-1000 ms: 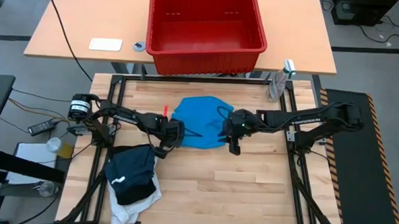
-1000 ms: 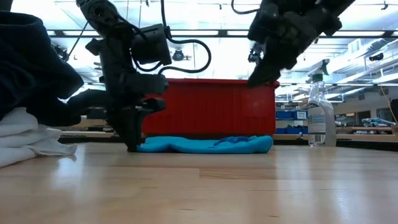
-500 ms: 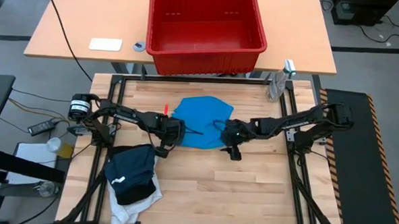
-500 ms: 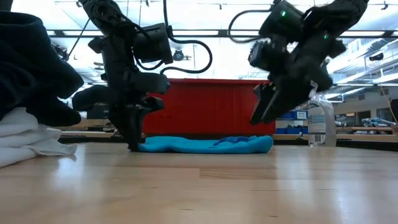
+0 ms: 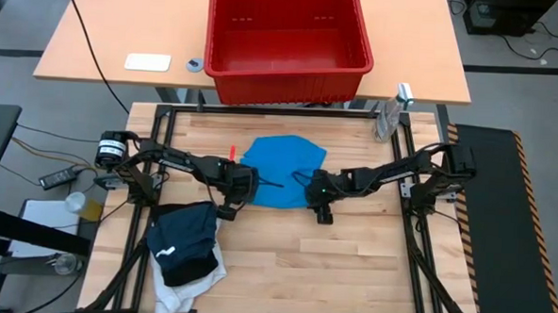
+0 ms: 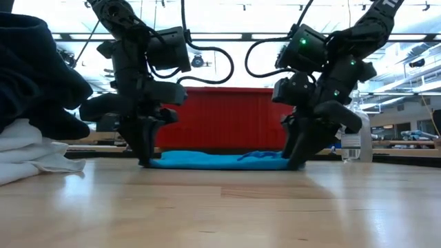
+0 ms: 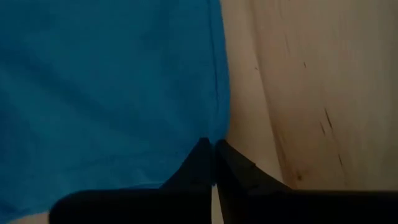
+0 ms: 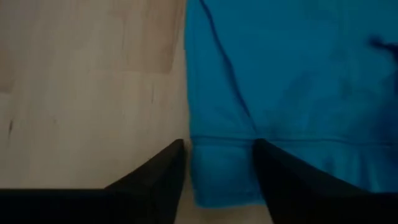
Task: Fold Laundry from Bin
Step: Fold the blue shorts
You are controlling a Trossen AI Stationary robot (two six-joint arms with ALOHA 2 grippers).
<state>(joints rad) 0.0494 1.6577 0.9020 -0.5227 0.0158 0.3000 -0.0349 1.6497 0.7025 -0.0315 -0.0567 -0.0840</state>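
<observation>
On the near left of the wooden surface lies 1 pile of 3 garments: a navy one with a white tag on top, a black one under it, and a white one showing at the bottom edge. Farther in, at mid-surface, 1 blue garment lies spread flat. The 2 arms meet it from either side. The left fingers are closed on its near left hem, pinching the edge of the blue garment down at the wood, as the left wrist view shows. The right fingers stand apart and straddle the near right corner of the blue garment, 1 finger on the bare wood beside the edge and 1 over the cloth, tips down at the surface. At the far right corner stands 1 spray bottle. Beyond, on a second surface, sits 1 red bin, with 1 white pad well to its left.
</observation>
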